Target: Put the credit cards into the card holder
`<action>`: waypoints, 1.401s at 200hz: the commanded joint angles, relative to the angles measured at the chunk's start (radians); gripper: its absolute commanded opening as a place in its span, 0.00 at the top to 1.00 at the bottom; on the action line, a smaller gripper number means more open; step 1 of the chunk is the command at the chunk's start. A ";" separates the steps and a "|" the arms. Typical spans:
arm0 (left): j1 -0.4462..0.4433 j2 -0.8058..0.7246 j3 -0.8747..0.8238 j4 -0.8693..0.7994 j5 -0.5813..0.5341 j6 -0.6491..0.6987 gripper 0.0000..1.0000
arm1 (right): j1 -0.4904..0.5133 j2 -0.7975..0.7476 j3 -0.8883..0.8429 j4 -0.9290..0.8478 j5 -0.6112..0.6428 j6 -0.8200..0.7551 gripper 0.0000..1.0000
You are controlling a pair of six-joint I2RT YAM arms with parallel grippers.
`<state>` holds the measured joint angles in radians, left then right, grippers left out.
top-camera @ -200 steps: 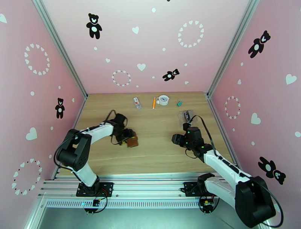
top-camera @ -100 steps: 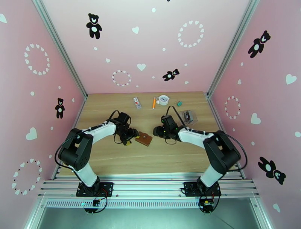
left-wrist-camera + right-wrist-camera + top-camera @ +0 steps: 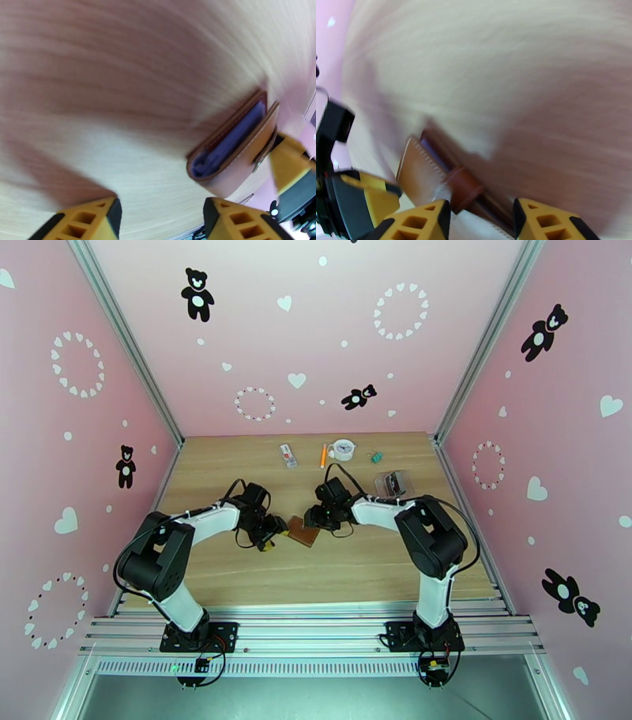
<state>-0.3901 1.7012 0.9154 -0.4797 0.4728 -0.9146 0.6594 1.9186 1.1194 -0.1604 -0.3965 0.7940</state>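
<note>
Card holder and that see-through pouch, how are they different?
The card holder is brown leather; the pouch is see-through plastic. The card holder lies mid-table between the left pincer and right pincer; the pouch lies farther back on the right, away from both. Both rest on the wooden table.

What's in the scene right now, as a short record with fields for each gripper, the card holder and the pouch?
card holder: folded, gaping slightly, between the two grippers
left gripper: open, beside the holder, nothing between its jaws
right gripper: open, jaws either side of the holder's snap tab
clear pouch: far right, touched by neither gripper
</note>
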 commanded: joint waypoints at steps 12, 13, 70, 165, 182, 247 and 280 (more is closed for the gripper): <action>0.035 0.043 0.022 0.057 0.017 0.010 0.45 | 0.068 -0.010 0.013 -0.024 -0.085 -0.035 0.57; 0.036 0.044 0.023 0.056 0.017 0.011 0.45 | 0.068 -0.012 0.013 -0.024 -0.083 -0.035 0.57; 0.040 0.087 0.043 0.073 0.042 0.054 0.55 | 0.064 -0.064 0.053 -0.092 0.057 -0.032 0.55; 0.040 0.054 -0.076 0.218 0.092 0.085 0.86 | 0.122 0.095 0.414 -0.493 0.154 -0.051 0.69; 0.042 0.056 -0.082 0.234 0.096 0.084 0.90 | 0.138 0.127 0.465 -0.540 0.163 -0.070 0.72; 0.048 0.047 -0.087 0.237 0.074 0.089 0.93 | 0.143 0.212 0.542 -0.634 0.234 -0.165 0.71; 0.048 0.062 -0.087 0.239 0.079 0.094 0.93 | 0.155 0.267 0.586 -0.671 0.245 -0.226 0.69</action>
<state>-0.3489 1.7580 0.8497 -0.2218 0.5915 -0.8383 0.8024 2.1304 1.6485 -0.7540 -0.1864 0.6373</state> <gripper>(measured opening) 0.081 0.304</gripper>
